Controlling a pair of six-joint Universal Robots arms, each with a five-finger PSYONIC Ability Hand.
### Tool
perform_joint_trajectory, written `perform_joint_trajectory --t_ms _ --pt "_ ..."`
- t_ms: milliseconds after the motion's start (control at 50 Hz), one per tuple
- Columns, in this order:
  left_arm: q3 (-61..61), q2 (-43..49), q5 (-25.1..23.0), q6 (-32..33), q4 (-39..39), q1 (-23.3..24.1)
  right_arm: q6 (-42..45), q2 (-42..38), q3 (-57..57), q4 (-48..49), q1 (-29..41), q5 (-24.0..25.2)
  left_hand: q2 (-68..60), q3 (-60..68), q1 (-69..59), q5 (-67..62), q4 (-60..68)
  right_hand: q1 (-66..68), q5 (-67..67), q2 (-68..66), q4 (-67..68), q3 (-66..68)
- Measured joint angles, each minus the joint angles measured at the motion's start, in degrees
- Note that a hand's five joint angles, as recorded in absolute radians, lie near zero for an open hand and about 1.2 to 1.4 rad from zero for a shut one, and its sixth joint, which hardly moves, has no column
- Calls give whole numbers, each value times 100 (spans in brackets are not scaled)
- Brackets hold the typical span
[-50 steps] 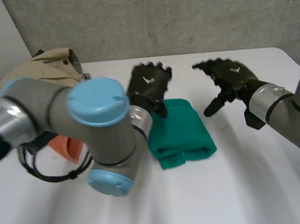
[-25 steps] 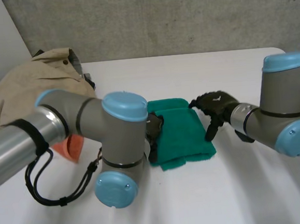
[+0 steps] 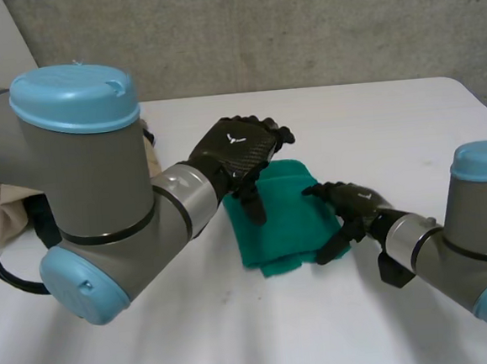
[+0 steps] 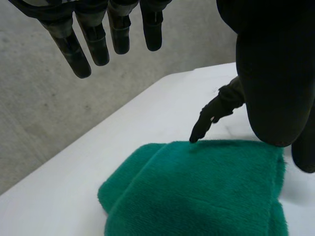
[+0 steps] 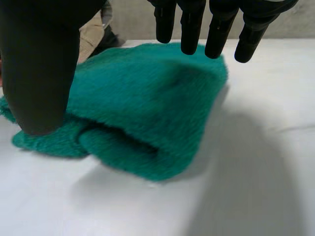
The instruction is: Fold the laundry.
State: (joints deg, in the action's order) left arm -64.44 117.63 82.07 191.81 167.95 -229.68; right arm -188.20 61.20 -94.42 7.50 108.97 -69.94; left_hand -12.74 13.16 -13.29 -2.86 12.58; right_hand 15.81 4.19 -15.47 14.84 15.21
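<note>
We see folded green towel [image 3: 284,217] mid-table [image 3: 374,121]. Left hand [image 3: 239,148] over towel's far-left corner, fingers straight, spread, holding nothing. Right hand [image 3: 350,200] at towel's right edge, fingers straight, thumb against cloth, gripping nothing.

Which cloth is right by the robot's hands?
The fluffy green folded towel in the middle of the white table: the left hand and the right hand are both at it. The beige cloth lies apart at the table's side.
</note>
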Motion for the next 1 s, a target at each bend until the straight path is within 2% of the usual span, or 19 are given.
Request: perform_joint_trajectory --t_ms 100,260,360,380,480,620,720,820,900,980,1000 --pt "-147 -10 -131 -18 -1 -89 -185 -285 87 178 17 79 0 0 0 0 0 105 294 -61 200 169" --pt "-257 4 -118 -22 10 -84 -178 -759 411 347 37 -84 0 0 0 0 0 1439 1580 -1491 1520 1504" --pt "-270 5 -114 -22 19 -64 -88 -881 531 443 37 -319 0 0 0 0 0 2486 2790 -2728 2824 2713" --pt "-269 5 -114 -22 21 -63 -57 -888 547 465 37 -361 0 0 0 0 0 3014 3390 -3404 3501 3363" --pt "-258 6 -120 -21 49 -67 178 -894 588 536 36 -493 0 0 0 0 0 4064 4855 -4860 5203 4794" --pt "-229 6 -127 -19 109 -70 473 -863 710 559 8 -571 0 0 0 0 0 4148 4879 -4943 5360 4907" --pt "-102 10 -132 -11 131 -21 546 -894 1073 570 -73 -799 0 0 0 0 0 4227 4879 -4946 5361 4950" --pt "197 19 -139 6 135 154 597 -1201 1871 570 -519 -1193 0 0 0 0 0 4239 4910 -4946 5362 4950" --pt "459 34 -146 14 135 336 679 -1728 2860 559 -1137 -1469 0 0 0 0 0 4239 4952 -4946 5363 4951" --pt "564 43 -148 14 133 419 750 -2102 3485 515 -1501 -1577 0 0 0 0 0 4239 4953 -4976 5364 5034" --pt "618 46 -147 14 133 466 813 -2388 3954 442 -1732 -1623 0 0 0 0 0 4239 4953 -4984 5366 5055"
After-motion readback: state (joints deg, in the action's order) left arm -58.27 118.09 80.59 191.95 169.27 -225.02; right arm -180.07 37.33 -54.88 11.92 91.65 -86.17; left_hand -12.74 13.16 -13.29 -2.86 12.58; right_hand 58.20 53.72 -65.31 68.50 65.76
